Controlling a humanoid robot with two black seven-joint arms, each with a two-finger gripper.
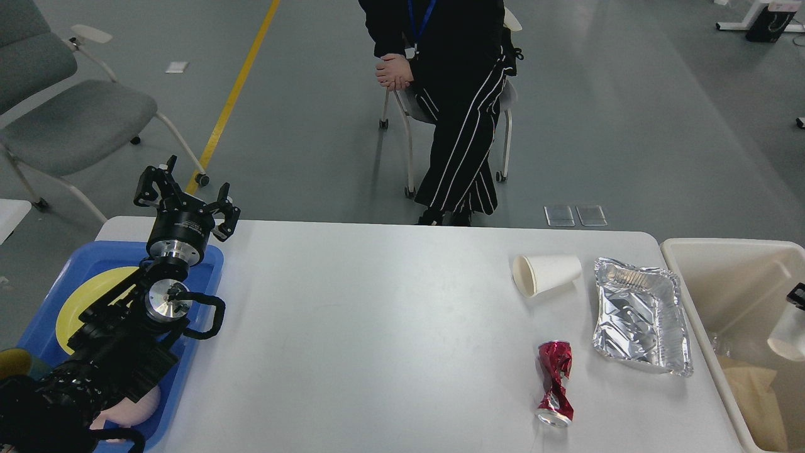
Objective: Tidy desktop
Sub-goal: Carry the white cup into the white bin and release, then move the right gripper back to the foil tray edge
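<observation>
Your remaining trash, the tipped white paper cup (546,274), crumpled foil tray (641,314) and crushed red can (555,390), all sat on the white tabletop's (377,340) right end, well apart from your left gripper (185,198), whose fingers were spread. The right gripper (797,296) was barely visible over the beige bin (704,277), so I couldn't tell its state.

A: What sits on the desktop (377,327)?

B: A blue tray (207,277) at its left end. Toward the right end, a paper cup (546,274) on its side, a crumpled foil tray (641,314) just right of that cup, and a crushed red can (555,382) nearer than it.
</observation>
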